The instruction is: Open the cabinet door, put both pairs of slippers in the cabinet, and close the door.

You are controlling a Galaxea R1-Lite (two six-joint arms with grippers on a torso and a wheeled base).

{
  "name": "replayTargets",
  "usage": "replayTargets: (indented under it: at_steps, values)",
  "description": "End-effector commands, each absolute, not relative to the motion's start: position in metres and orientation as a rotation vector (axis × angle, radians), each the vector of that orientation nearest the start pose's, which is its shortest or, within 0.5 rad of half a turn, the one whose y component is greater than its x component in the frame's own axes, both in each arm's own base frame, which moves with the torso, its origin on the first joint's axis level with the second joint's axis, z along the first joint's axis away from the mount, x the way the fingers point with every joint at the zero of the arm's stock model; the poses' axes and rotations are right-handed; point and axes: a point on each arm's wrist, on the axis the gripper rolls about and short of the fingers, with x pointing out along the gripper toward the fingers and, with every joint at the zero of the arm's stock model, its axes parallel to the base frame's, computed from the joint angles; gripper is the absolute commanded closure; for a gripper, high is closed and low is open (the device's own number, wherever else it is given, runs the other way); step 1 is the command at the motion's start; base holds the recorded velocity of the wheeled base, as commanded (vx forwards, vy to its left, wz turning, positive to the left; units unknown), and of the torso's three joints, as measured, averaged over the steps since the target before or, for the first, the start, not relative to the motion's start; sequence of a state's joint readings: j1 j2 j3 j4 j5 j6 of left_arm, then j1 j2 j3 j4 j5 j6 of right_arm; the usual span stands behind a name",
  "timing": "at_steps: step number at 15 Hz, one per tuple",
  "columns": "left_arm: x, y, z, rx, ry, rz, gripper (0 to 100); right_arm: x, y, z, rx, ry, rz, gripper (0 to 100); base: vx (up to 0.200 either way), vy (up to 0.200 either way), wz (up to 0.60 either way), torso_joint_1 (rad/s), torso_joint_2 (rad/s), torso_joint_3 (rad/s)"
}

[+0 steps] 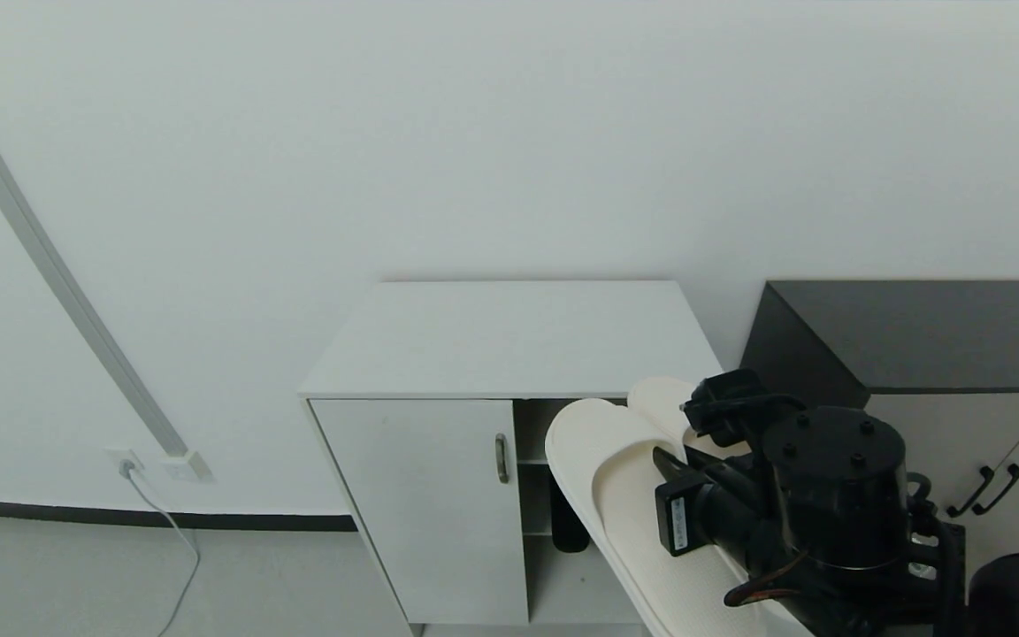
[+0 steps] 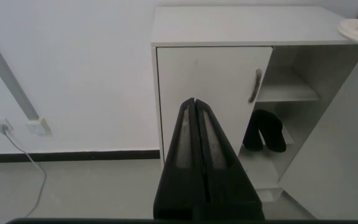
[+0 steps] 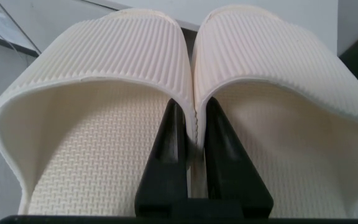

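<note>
The cabinet has its left door closed. Its right door is swung open, so the shelves on that side are exposed. The cream slippers are in the air in front of that opening, toes toward it and close to the cabinet's top edge. The black slippers are already inside, on the shelf under the top one.

The right gripper is clamped on the two inner side walls of the cream pair, pinching them together where the slippers meet. The left gripper holds nothing. Its fingers are pressed together, and it sits back from the cabinet, facing the closed door.

The step in hand looks like putting the cream pair inside.
- Lead with the toes and keep the soles level.
- Aim for the top shelf or the bottom compartment, whichever has room.
- Come in below the top panel and keep clear of the open door.
- The pinch is narrow and the slippers are soft, so a knock could twist them loose.
- Let go only once the soles rest on a shelf.
- Set the pair far enough back that the door can close.

A small white sticker on the right arm carries print too small to read. No other writing is visible.
</note>
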State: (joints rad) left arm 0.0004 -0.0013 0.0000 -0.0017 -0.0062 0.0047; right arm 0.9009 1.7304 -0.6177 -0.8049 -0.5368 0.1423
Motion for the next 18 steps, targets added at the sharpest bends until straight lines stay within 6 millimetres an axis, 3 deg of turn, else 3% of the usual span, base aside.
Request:
replayTargets:
  at_steps: [1, 18]
  values:
    - [-0.0228, -0.0002, 0.0756, 0.005, -0.002, -0.005, 100, 0.1878, 0.2184, 0.1413, -0.067, 0.261, 0.342, 100, 0.000, 0.000, 0.00, -0.149, 0.34, 0.183]
    - [-0.0228, -0.0002, 0.0756, 0.005, -0.002, -0.005, 100, 0.1859, 0.2175, 0.1384, -0.080, 0.270, 0.346, 100, 0.000, 0.000, 0.00, -0.200, 0.48, 0.278]
